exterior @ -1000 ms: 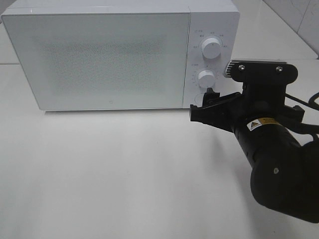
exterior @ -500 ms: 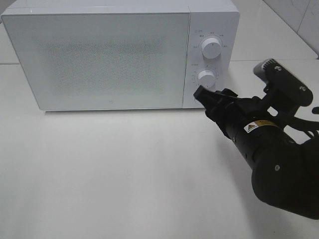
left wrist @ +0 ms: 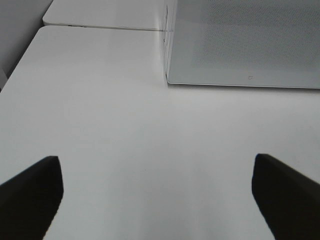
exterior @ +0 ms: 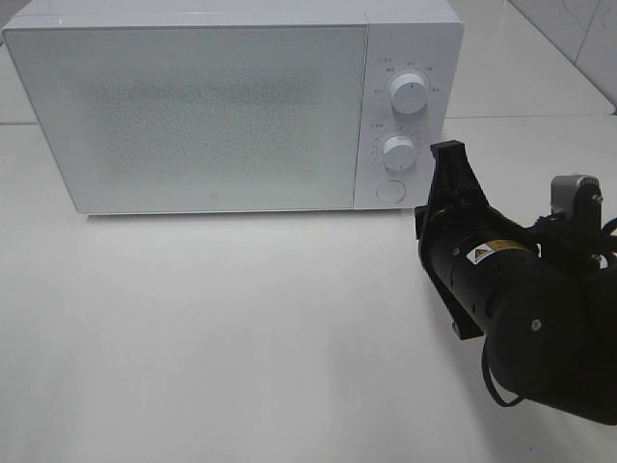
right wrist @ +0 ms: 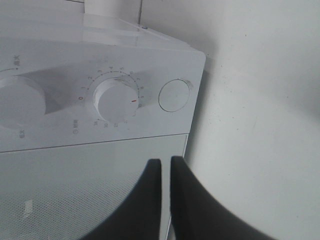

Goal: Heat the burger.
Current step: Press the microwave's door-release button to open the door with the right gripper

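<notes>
Right hand (exterior: 447,154) is closed on nothing, its two fingers (right wrist: 192,205) drawn almost together. It hangs just beside the control panel (exterior: 434,43) at the right end of the microwave (exterior: 222,14), without touching it. In the high view the panel lies to the left of that hand and a little behind it, and the hand points back and leftward toward it. The lower knob (exterior: 398,151) and the round button (exterior: 389,190) are the closest controls, and the right wrist camera looks across both. The panel and the door (exterior: 193,116) show sideways in that camera, so the wrist appears rolled over.

The left hand (left wrist: 154,162) is spread wide and empty over the bare tabletop (exterior: 241,318). It stands well apart from the microwave's other front corner, so the right arm is clearly nearer to the controls.

The burger shows in no view. The door is shut and its frosted front hides the inside, so I cannot tell whether the burger sits in there, though I judge it likely. The red mark (right wrist: 134,100) on the lower knob points away from the zero, toward the round button, which suggests the timer is set. If so, the coming move is probably a reach toward the panel, not a retreat away from it.
</notes>
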Controlling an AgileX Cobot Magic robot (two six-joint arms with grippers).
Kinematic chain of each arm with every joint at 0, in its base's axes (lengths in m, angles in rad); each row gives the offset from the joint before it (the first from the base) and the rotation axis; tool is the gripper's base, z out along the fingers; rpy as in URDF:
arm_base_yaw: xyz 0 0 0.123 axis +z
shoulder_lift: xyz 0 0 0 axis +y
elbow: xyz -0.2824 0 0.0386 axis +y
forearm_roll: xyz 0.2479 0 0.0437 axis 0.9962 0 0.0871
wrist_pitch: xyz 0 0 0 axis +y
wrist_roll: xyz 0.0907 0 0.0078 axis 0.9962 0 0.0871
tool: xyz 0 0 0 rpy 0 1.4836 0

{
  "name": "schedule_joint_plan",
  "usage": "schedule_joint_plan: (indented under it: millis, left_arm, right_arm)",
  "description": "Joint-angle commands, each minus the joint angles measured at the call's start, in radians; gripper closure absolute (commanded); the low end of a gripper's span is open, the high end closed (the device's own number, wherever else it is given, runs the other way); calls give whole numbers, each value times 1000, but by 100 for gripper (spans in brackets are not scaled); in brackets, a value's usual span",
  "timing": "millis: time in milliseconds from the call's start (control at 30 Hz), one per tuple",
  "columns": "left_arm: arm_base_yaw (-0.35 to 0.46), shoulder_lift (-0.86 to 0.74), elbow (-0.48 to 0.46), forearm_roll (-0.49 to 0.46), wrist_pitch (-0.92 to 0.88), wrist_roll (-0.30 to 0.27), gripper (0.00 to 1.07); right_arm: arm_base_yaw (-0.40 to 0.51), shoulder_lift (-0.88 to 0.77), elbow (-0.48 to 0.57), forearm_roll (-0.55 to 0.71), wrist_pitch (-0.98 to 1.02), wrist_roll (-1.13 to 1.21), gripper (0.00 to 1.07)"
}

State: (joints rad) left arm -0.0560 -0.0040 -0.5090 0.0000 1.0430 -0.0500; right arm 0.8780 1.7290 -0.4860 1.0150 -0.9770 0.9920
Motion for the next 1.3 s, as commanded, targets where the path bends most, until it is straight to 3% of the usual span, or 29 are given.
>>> schedule_joint_plan:
  millis: [33, 233, 533, 700, 1033, 1300]
  left_arm:
    - [2, -21, 3, 0, -7, 0, 9]
    - [2, -21, 3, 0, -7, 0, 9]
    - [2, -21, 3, 0, -7, 0, 9]
    - [2, -21, 3, 0, -7, 0, 9]
    - [2, -21, 3, 0, -7, 0, 9]
    - [2, -21, 3, 0, -7, 0, 9]
  right_arm:
    - [-7, -2, -6, -9, 25, 16, 107]
    - [-7, -2, -6, 0, 59, 60, 107]
    - [-106, -2, -27, -42, 91, 58, 107]
    - [-154, 64, -85, -118, 116, 84, 107]
    - [-159, 179, -175, -124, 140, 111, 107]
    - [-212, 250, -258, -158, 162, 111, 107]
